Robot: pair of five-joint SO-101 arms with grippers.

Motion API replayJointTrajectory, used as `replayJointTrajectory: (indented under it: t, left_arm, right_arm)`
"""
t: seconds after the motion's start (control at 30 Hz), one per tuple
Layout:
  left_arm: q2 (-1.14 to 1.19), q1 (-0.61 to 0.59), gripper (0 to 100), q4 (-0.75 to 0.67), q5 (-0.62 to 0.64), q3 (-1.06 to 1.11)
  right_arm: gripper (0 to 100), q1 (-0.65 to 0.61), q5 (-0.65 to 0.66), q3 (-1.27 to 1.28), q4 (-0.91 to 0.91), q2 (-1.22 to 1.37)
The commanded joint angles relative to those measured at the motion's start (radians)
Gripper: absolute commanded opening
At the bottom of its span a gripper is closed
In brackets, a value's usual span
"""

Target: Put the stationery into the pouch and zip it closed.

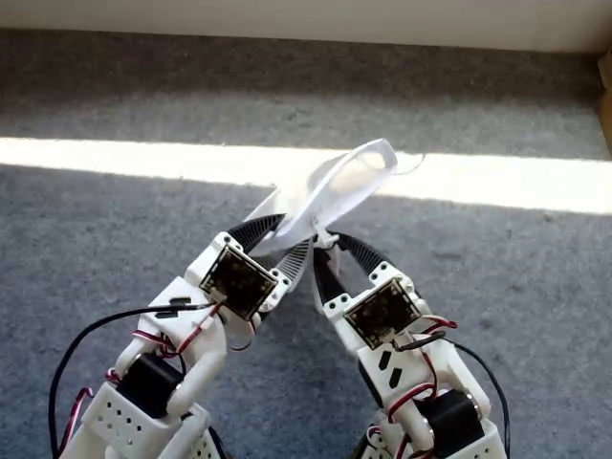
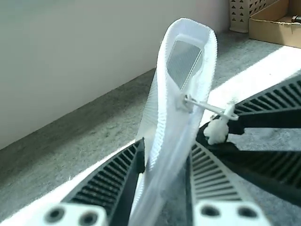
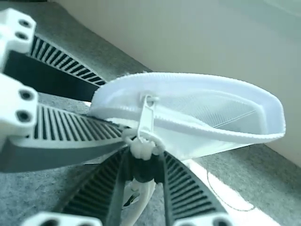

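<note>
Nearest us, the left claw (image 2: 165, 157) is closing on the white mesh pouch (image 2: 186, 61), held off the tabletop (image 1: 115, 239); the right claw (image 3: 141, 165) grips the pull cord (image 3: 141, 147). From both, the pouch's long axis runs away, open zip beyond the slider (image 3: 148, 100). We read no writing.

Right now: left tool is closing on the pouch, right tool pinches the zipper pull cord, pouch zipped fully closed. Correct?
Not quite: the pouch is open, not zipped closed. The right wrist view shows its mouth gaping wide beyond the slider. The rest holds: the left tool is closing on the pouch, and the right tool pinches the zipper pull cord.
</note>
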Motion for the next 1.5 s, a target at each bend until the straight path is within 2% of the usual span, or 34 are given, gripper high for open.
replayJointTrajectory:
  t: [0.0, 0.23, 0.4, 0.5, 0.67, 0.87, 1.13, 1.2, 1.33, 1.47]
  left_arm:
    - [-0.013, 0.033, 10, -0.025, 0.003, -0.05]
    - [-0.013, 0.038, 1, -0.02, 0.002, -0.05]
    - [-0.013, 0.031, 1, -0.008, 0.002, -0.048]
    - [-0.013, 0.028, 1, 0.043, 0.0, -0.058]
    - [-0.015, 0.028, 1, 0.089, -0.095, -0.056]
    - [-0.015, 0.028, 1, 0.097, -0.103, -0.058]
    - [-0.015, 0.012, 1, 0.109, -0.103, -0.059]
    - [-0.015, -0.013, 1, 0.106, -0.101, -0.061]
    - [-0.015, -0.031, 1, 0.106, -0.101, -0.061]
    - [-0.015, -0.031, 1, 0.106, -0.1, -0.061]
  right_arm:
    - [0.5, -0.004, 0.009, -0.007, -0.025, -0.012]
    - [0.5, 0.039, 0.005, -0.01, -0.027, -0.012]
    - [0.5, 0.15, -0.037, -0.01, -0.035, -0.012]
    - [0.5, 0.223, -0.072, -0.007, -0.097, -0.012]
    - [0.5, 0.334, -0.15, -0.005, -0.18, -0.012]
    - [0.5, 0.427, -0.203, -0.002, -0.245, -0.012]
    - [0.5, 0.432, -0.199, -0.001, -0.265, -0.012]
    - [0.5, 0.387, -0.199, -0.001, -0.254, -0.012]
    - [1.5, 0.309, -0.198, -0.019, -0.096, -0.012]
    - [12.3, 0.239, -0.199, -0.13, 0.102, -0.012]
